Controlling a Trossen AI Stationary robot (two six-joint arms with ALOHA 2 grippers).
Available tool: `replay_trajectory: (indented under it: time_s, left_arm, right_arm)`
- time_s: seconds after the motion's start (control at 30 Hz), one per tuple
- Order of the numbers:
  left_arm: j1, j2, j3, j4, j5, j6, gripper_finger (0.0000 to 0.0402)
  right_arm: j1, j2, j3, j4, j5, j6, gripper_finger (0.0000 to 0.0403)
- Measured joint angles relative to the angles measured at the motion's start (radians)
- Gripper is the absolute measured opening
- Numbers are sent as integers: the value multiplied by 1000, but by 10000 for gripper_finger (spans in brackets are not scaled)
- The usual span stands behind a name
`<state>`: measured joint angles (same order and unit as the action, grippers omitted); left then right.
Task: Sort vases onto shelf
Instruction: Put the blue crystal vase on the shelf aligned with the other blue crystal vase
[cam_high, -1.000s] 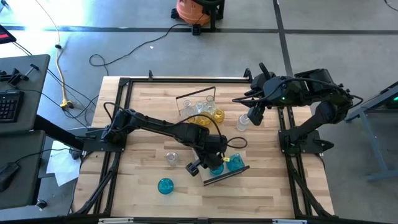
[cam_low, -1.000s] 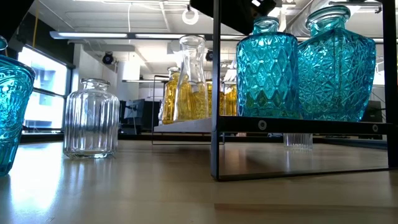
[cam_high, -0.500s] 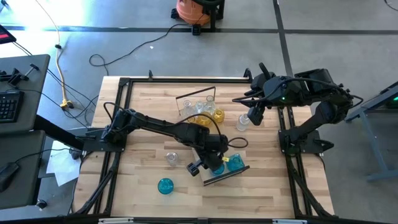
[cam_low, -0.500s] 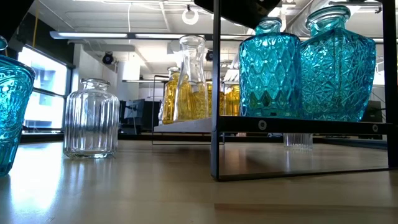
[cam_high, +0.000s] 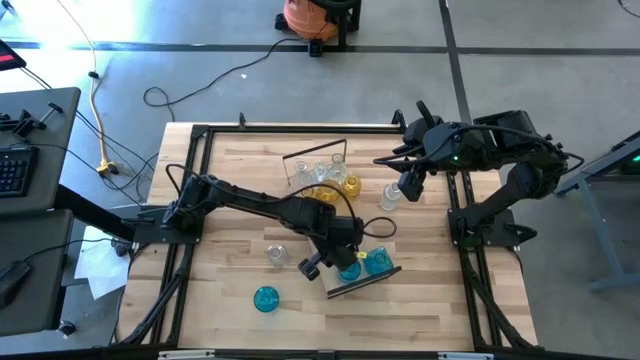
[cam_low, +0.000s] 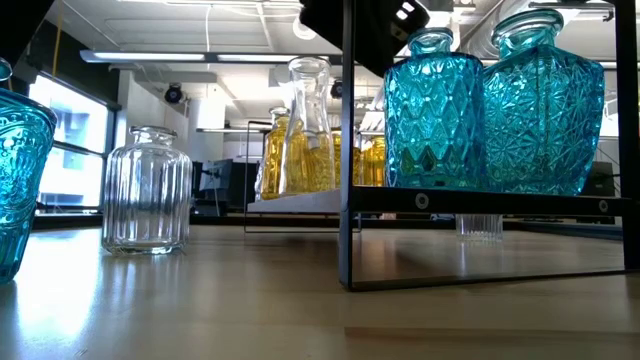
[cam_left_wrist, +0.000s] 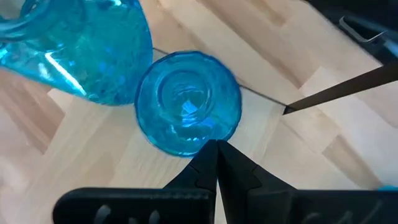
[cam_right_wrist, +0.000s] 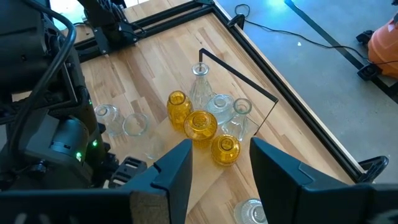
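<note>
Two blue vases on the near shelf, left gripper closed just above them

A loose blue vase (cam_high: 265, 298) sits nearest on the table. Behind it, the near shelf (cam_high: 362, 281) carries two blue vases (cam_low: 432, 112) side by side (both upright), and the left gripper (cam_left_wrist: 216, 163) hangs just over one, fingers pressed together, holding nothing. A clear vase (cam_low: 147, 190) stands left of the shelf. Farther back, amber and clear vases (cam_right_wrist: 200, 126) crowd a second shelf (cam_high: 318, 190). The right gripper (cam_right_wrist: 219, 163) waits at far right, fingers apart, empty.
</note>
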<state>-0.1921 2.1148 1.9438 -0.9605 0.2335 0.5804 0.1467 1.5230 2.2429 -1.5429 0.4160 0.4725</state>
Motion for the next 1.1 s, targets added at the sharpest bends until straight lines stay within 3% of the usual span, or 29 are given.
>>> replay_trajectory:
  time_s: [0.53,0.83,1.1]
  left_arm:
    - [3,0,0,-2,-57,0,0]
    - [2,5,0,-33,-138,-4,0]
    - [0,13,1,-46,-71,-12,0]
  right_arm:
    - [0,0,0,0,0,-2,145]
    - [0,0,0,-1,-6,-2,145]
    - [0,0,0,-1,-6,-2,145]
